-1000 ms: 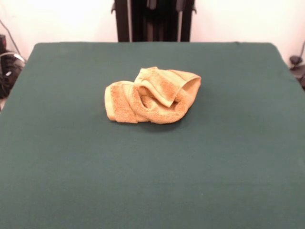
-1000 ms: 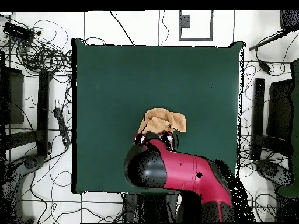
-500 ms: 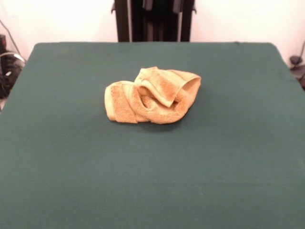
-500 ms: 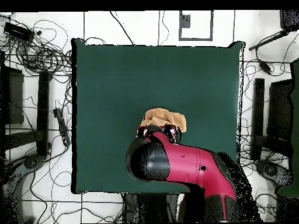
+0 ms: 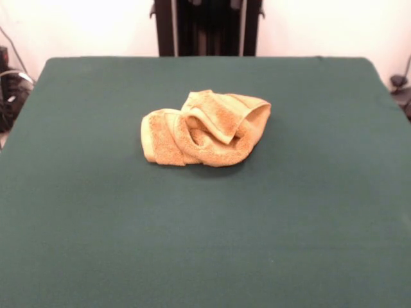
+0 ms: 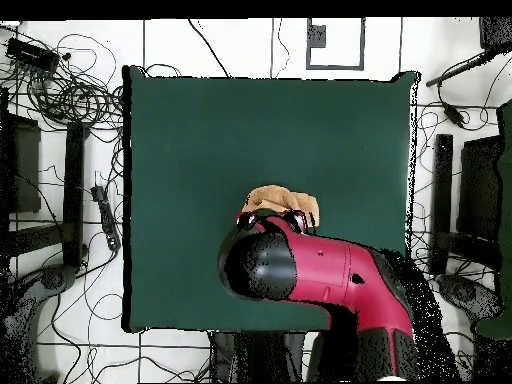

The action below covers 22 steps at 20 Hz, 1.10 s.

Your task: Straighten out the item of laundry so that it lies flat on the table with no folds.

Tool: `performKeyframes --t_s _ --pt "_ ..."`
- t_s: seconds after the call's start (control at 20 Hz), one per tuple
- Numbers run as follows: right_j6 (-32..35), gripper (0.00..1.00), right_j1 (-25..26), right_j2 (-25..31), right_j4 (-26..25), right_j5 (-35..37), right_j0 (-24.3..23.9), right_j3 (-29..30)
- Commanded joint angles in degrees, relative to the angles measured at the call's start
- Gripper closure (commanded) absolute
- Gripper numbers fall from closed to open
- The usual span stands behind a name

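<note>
The golden-orange towel lies crumpled in a loose heap a little beyond the middle of the dark green table. Its folds curl over one another and a woven band shows on the top flap. In the overhead view only the far edge of the towel shows on the table. The red and black arm covers the rest of it from high above. The gripper end sits at the arm's tip over the towel. The front view shows no gripper near the towel.
The black pedestal stands behind the table's far edge. Cables and dark equipment lie on the floor around the table. Green cloth surrounds the towel on all sides.
In the overhead view the arm has shifted slightly right and covers more of the towel. The dark tips at the front view's top edge have drawn up. The towel has not moved.
</note>
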Motion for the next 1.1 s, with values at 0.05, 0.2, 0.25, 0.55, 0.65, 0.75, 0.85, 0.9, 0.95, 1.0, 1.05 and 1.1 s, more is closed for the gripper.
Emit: performKeyframes --t_s 0.05,0.2,0.25,0.55,0.65,0.75,0.85,0.9,0.95,1.0,1.05,1.1 --pt "4.25 0.0 4.14 6.54 2.57 7.0 1.35 -3.03" --pt "4.04 0.0 5.7 6.98 2.21 4.77 1.03 -1.88" --pt "4.17 0.0 6.17 7.05 2.15 3.62 0.9 -1.2" --pt "4.19 0.0 7.22 7.41 1.92 -0.54 0.36 1.66" --pt "4.62 0.0 7.25 7.25 1.9 -1.59 0.37 2.53" --pt "5.18 0.0 7.69 6.95 1.71 -2.77 0.43 3.27" --pt "5.49 0.0 8.1 6.88 1.53 -4.1 0.38 3.73" --pt "5.51 0.0 8.12 6.86 1.56 -4.17 0.39 3.78" --pt "5.53 0.0 8.13 6.84 1.6 -4.25 0.4 3.83" --pt "5.42 0.0 8.16 6.86 1.55 -4.36 0.4 3.8" --pt "5.37 0.0 8.23 6.87 1.53 -4.47 0.41 3.72" --pt "5.25 0.0 8.38 6.93 1.46 -4.72 0.36 3.77"
